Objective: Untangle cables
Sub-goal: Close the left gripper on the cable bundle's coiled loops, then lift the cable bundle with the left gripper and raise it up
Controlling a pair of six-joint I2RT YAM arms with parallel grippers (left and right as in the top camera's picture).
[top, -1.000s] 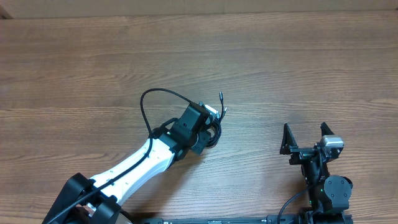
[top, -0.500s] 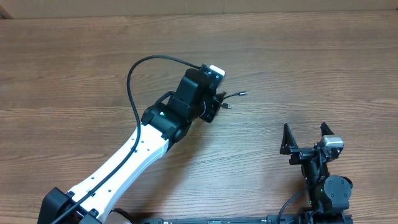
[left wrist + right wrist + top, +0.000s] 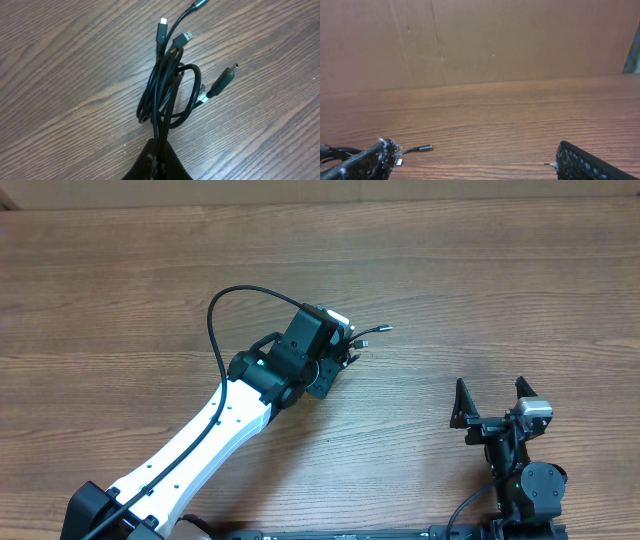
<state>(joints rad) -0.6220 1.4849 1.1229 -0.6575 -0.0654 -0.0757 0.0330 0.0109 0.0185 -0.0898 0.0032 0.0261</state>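
The cables are a tangled bundle of thin black cords with several plug ends fanning out at the top. My left gripper is shut on the bundle's lower strands. In the overhead view the left gripper sits mid-table, with plug ends poking out to its right. One plug shows low at the left of the right wrist view. My right gripper is open and empty near the front right, well apart from the cables.
The wooden table stretches all round. A thicker black arm wire loops up left of the left gripper. A brown cardboard wall stands behind the table's far edge.
My left gripper carried the cable bundle away from the front edge, then came back slightly. The plug ends swung from pointing up to pointing right. The right arm has not moved.
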